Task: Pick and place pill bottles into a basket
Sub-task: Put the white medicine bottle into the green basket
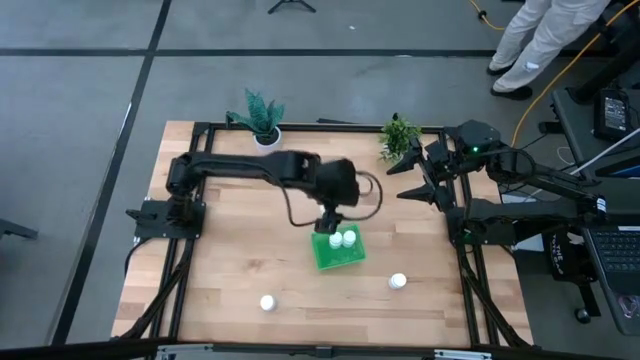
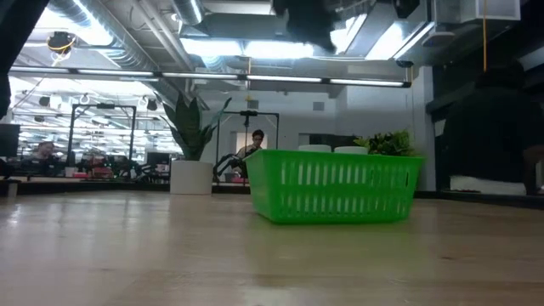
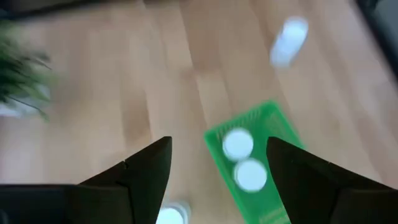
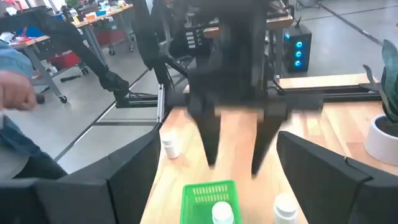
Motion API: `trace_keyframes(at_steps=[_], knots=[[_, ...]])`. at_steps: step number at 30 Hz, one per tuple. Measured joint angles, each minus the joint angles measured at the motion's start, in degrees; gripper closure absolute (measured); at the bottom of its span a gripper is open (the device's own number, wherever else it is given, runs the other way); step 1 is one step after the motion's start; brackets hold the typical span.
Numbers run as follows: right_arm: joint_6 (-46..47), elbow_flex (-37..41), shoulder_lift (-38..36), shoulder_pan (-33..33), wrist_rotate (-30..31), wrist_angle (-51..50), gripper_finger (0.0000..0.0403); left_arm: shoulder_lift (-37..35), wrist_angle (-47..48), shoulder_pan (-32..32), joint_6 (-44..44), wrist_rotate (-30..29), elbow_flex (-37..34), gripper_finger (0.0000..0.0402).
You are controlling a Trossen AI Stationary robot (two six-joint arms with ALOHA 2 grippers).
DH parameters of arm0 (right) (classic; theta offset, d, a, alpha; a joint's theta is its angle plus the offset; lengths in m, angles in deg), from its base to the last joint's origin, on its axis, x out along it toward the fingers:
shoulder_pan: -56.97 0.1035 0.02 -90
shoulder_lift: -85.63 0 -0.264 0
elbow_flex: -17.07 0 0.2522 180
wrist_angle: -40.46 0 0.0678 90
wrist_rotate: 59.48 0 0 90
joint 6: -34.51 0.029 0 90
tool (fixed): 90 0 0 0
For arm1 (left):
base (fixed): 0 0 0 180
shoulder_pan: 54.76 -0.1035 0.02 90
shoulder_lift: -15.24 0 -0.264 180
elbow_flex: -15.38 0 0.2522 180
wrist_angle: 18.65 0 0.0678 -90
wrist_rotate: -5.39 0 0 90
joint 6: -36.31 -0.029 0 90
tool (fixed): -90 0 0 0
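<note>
Hovering open left pincer point(image 1: 335, 222) above basket point(image 1: 338, 255), two pill bottles point(image 1: 341, 240) inside, right pincer point(image 1: 412, 180) open beside plant point(image 1: 399, 136).

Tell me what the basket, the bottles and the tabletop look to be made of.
Basket: likely moulded plastic, bright uniform green with slotted walls. Pill bottles: seemingly white plastic, smooth and opaque, though too small to be sure. Tabletop: light wood, with visible plank seams and grain.

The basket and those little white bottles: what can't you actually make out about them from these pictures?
- Basket floor, high view: left gripper overhangs its far end, so any further bottle there is hidden.
- Low view: basket wall hides the bottles; only cap tops show.
- Labels on loose bottles: too small.
- Left wrist view: motion blur smears the far bottle.
</note>
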Motion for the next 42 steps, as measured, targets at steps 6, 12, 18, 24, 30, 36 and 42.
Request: trace_keyframes(at_steps=[6,12,18,24,30,36,42], knots=[[-0.3,0.0,-0.01,0.0,0.51,0.37,0.0079,-8.56,-0.77,-0.52,3.62,0.68,4.99,0.0146],[-0.5,0.0,0.27,0.0,4.86,5.32,0.0079,-18.89,-4.09,-1.41,1.67,5.96,5.24,0.0146],[-1.71,0.0,2.36,0.0,14.83,10.9,0.0079,-25.77,-1.38,-4.21,-1.8,8.39,4.84,0.0146],[-1.71,0.0,8.0,-0.02,19.58,17.09,0.0079,-30.76,6.76,-8.99,-5.99,13.96,4.8,0.0146],[-1.47,0.0,14.37,-0.02,23.12,25.77,0.0079,-35.06,13.43,-14.12,-12.23,22.01,4.78,0.0146],[-0.28,0.02,17.86,-0.02,26.79,32.12,0.0079,-38.45,20.56,-22.66,-21.68,32.31,0.99,0.0146],[-0.5,0.02,19.26,-0.02,28.24,32.65,0.0079,-46.13,14.98,-34.38,-23.59,41.16,-14.38,0.0146]])
